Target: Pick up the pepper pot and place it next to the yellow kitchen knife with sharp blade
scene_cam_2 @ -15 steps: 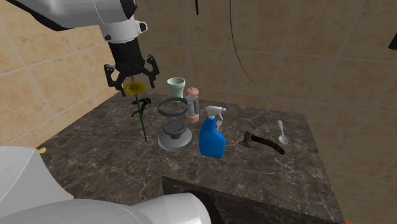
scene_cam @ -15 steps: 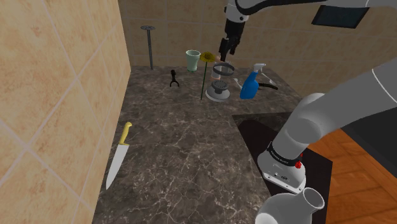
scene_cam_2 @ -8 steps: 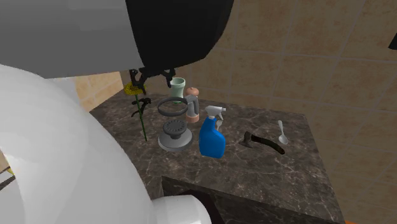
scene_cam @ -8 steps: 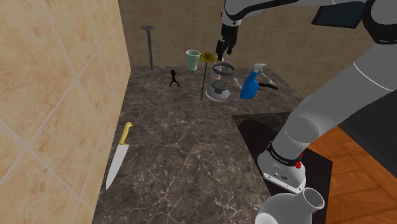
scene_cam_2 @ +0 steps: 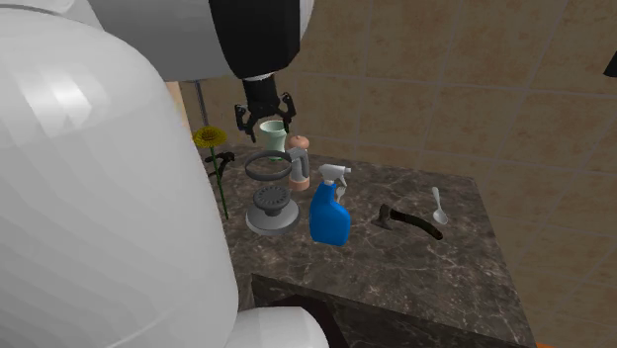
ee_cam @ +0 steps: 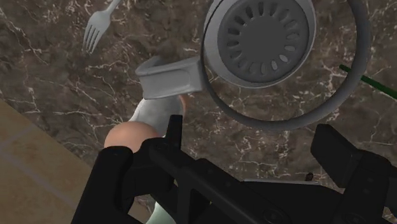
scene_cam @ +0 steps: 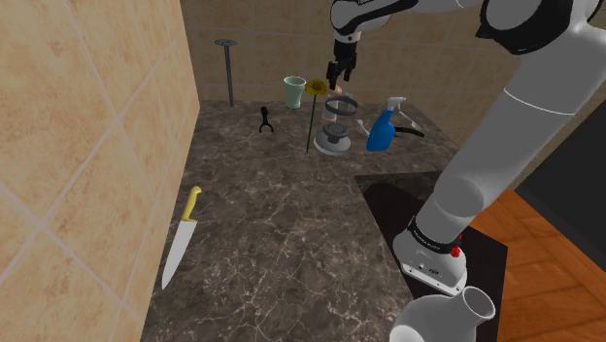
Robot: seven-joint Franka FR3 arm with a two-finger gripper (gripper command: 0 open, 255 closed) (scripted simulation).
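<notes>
The pepper pot [scene_cam_2: 300, 163], grey with a pinkish cap, stands upright and untouched near the far edge of the surface [scene_cam: 282, 223], just beside a grey sink strainer [scene_cam_2: 270, 210] and in front of a pale green cup [scene_cam_2: 274, 136]. A blue spray bottle [scene_cam_2: 328, 208] stands near it. Nothing of the task is done: the pot is not grasped, and the yellow-handled knife [scene_cam: 181, 236] lies well apart, along the tiled-wall edge of the surface. The gripper [scene_cam_2: 263, 117] hangs above the pot, pointing down, its fingers spread wide and holding nothing. In the wrist view the pot's cap sits by one finger, not centred between the two, so lining up, descent, grasp and carry all appear left to do. The arm [scene_cam: 505, 126] rises from the stand and arches over to that far edge.
</notes>
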